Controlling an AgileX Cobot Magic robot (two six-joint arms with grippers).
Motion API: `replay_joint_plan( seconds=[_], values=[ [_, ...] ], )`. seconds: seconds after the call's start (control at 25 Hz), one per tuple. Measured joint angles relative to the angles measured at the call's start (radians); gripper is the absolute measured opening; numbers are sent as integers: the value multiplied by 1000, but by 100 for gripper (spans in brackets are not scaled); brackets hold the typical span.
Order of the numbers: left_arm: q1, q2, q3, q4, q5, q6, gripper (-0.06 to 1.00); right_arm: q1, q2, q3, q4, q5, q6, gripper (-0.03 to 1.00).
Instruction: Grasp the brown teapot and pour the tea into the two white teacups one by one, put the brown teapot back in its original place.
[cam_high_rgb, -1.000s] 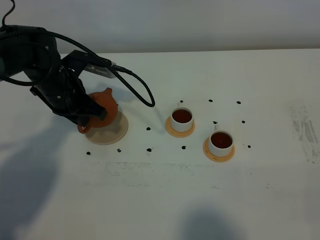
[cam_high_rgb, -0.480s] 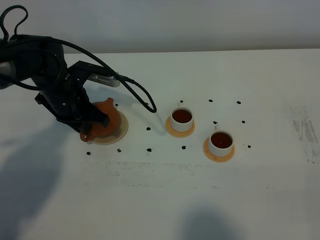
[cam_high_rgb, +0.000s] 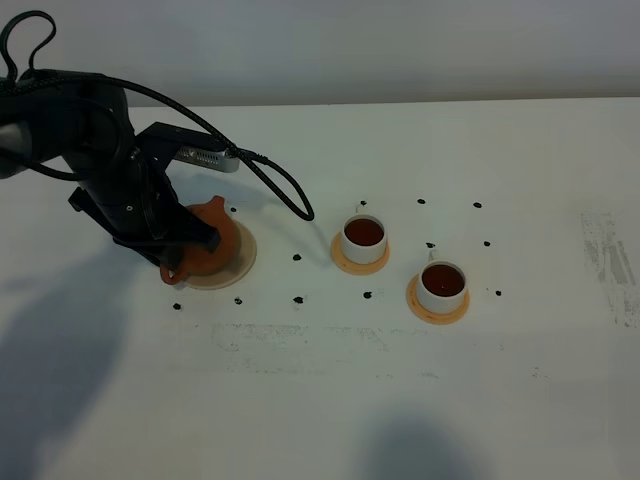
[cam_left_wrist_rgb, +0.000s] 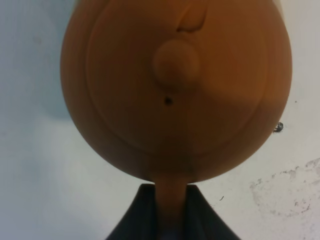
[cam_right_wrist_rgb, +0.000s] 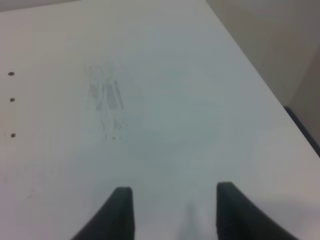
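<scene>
The brown teapot (cam_high_rgb: 212, 243) sits upright on the pale beige disc (cam_high_rgb: 241, 262), its original place, at the table's left. My left gripper (cam_high_rgb: 180, 256) is shut on the teapot's handle. In the left wrist view the teapot (cam_left_wrist_rgb: 175, 90) fills the frame, and its handle runs down between the dark fingers (cam_left_wrist_rgb: 134, 217) of the left gripper (cam_left_wrist_rgb: 171, 215). The two white teacups (cam_high_rgb: 364, 236) (cam_high_rgb: 442, 282) stand on tan coasters right of centre, both holding dark tea. My right gripper (cam_right_wrist_rgb: 175, 200) is open over bare table and is outside the high view.
The left arm's black cable (cam_high_rgb: 280, 190) loops over the table between the teapot and the nearer cup. Small black dots (cam_high_rgb: 297, 258) mark the table around the disc and coasters. A scuffed patch (cam_high_rgb: 610, 262) lies near the table's right edge.
Over the last second the left gripper lowered the teapot onto the beige disc. In the last half second nothing visibly moved.
</scene>
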Motion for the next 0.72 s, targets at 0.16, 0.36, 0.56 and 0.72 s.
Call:
replay_joint_plan(
  seconds=[0.16,0.36,0.56,0.72],
  values=[
    [0,2,0,8,-5,-1,9,0,0,0,0,0,0,40],
    [0,28,0,16,2,-1,9,0,0,0,0,0,0,40],
    [0,29,0,15,1,-1,9,0,0,0,0,0,0,40],
    [0,29,0,5,-1,-1,9,0,0,0,0,0,0,40]
  ],
)
